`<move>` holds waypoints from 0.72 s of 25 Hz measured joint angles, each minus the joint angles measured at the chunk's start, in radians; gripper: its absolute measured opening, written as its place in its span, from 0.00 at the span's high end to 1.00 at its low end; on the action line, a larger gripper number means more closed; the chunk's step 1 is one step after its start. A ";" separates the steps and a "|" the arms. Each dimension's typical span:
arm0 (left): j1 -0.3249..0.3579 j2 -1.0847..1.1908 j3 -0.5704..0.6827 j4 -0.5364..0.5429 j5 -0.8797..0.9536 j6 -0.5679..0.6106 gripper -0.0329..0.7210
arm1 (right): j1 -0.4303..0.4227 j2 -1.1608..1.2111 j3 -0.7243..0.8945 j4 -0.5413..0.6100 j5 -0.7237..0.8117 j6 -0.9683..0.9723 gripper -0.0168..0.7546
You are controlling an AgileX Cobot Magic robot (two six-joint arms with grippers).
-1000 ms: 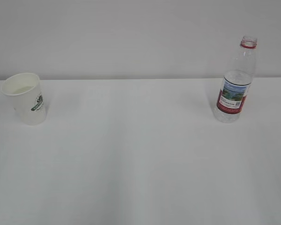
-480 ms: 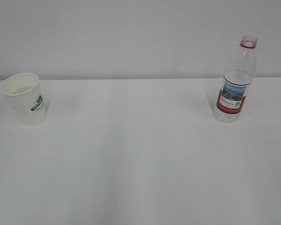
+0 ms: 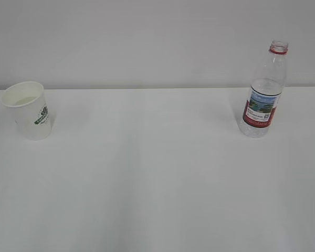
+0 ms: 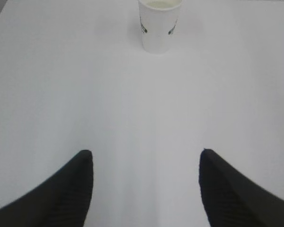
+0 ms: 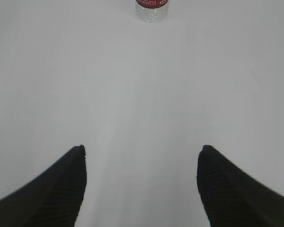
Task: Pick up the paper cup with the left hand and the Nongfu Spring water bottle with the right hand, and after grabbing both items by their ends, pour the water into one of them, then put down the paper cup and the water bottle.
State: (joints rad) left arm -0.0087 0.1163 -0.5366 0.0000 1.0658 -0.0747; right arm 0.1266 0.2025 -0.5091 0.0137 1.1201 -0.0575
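The paper cup [image 3: 28, 109] stands upright near the left edge of the white worktop [image 3: 157, 173], and the water bottle [image 3: 264, 92] stands upright well apart from it on the right, uncapped, with its red neck ring showing. Both claws are wide open and hold nothing: the left claw [image 4: 146, 177] points straight at the cup far ahead of it, and the right claw [image 5: 141, 177] faces the foot of the bottle, also well short. The cup looks light and thin-walled, so a hard squeeze would likely buckle it; there seems to be a pale pool inside, which makes tipping a risk. A gentle grip low on the tapered side, below the green logo, would probably suit. The bottle is taller, ribbed and clear, partly filled by the look of it, so heavier at the bottom and fairly stiff there. Its smooth label could be slippery; taking it around the lower ribbed body, near the base, seems safest for a controlled pour.
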 joint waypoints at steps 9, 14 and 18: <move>0.000 0.000 0.009 0.000 0.030 0.000 0.28 | 0.000 0.000 0.013 0.000 0.011 0.011 0.26; 0.000 0.000 0.010 0.000 0.030 0.000 0.28 | 0.000 0.000 0.013 0.000 0.013 0.011 0.27; 0.000 -0.002 0.010 0.000 0.030 0.000 0.28 | 0.000 0.000 0.013 0.000 0.013 0.011 0.26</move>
State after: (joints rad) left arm -0.0087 0.1144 -0.5267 0.0000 1.0962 -0.0747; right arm 0.1266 0.2025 -0.4959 0.0137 1.1334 -0.0469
